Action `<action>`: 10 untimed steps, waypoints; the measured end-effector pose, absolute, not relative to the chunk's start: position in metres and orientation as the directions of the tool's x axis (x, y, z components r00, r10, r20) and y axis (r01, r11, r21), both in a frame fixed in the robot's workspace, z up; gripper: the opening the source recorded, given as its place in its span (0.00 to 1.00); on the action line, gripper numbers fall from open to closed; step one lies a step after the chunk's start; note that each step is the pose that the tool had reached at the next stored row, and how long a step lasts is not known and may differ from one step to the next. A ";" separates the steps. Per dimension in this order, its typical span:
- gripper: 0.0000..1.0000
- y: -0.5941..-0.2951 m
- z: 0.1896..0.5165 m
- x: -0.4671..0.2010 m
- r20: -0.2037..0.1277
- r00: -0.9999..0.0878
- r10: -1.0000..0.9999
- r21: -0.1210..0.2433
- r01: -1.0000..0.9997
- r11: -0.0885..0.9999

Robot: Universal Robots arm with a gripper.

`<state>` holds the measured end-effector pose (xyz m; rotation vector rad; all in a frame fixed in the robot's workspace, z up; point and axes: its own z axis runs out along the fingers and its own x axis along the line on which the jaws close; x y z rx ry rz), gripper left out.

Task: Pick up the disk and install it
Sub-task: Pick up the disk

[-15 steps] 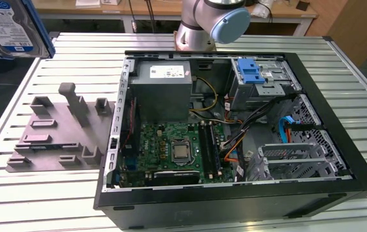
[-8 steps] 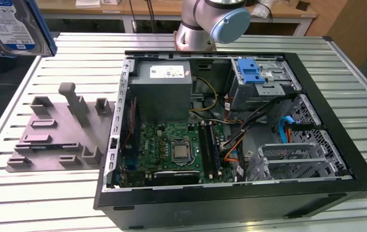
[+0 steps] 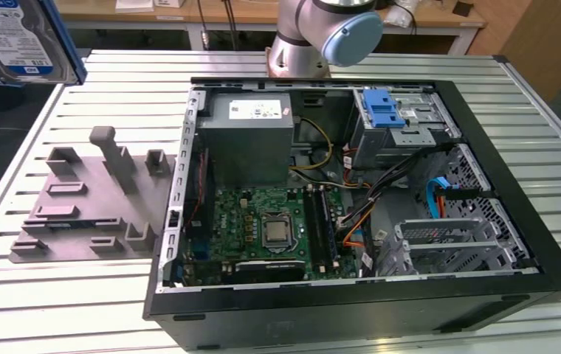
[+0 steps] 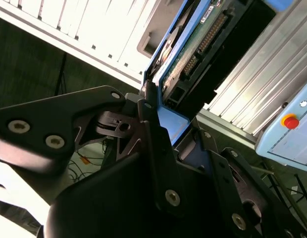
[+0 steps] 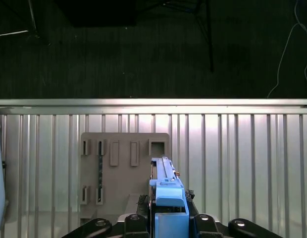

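Pinching the disk (image 4: 195, 42) by its blue carrier bracket, the gripper (image 4: 169, 124) has its fingers (image 4: 149, 130) pressed against the bracket's two sides. The grip is seen in both wrist views.

Disk, location: held in the air at the exterior view's far upper left (image 3: 20, 37), label toward the camera, well apart from the open computer case (image 3: 359, 313).

Grey holder fixture (image 3: 83, 206): lying on the slatted worktop (image 3: 54, 317) just beside the case, on the exterior view's left. The disk is not seated in it. The first wrist view looks past the disk's edge onto it.

Case: lid off, interior exposed. A metal drive cage (image 3: 398, 122) with a blue latch sits at the far side, with loose cables (image 3: 398, 177) near it.

Step in hand (judged): pick-up done, disk carried clear of the fixture, nothing installed yet.

Next move (judged): calls for bringing the disk over the case, squaring it to a bay's opening and keeping clear of the cables. Which bay is meant cannot be told.
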<state>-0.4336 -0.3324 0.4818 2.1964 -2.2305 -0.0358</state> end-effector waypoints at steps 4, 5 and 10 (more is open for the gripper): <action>0.36 -0.332 0.482 -0.433 -0.008 -0.016 -1.000 0.024 -1.000 0.015; 0.36 -0.332 0.482 -0.433 -0.008 -0.016 -1.000 0.024 -1.000 0.015; 0.36 -0.332 0.482 -0.431 -0.008 -0.016 -1.000 0.024 -1.000 0.015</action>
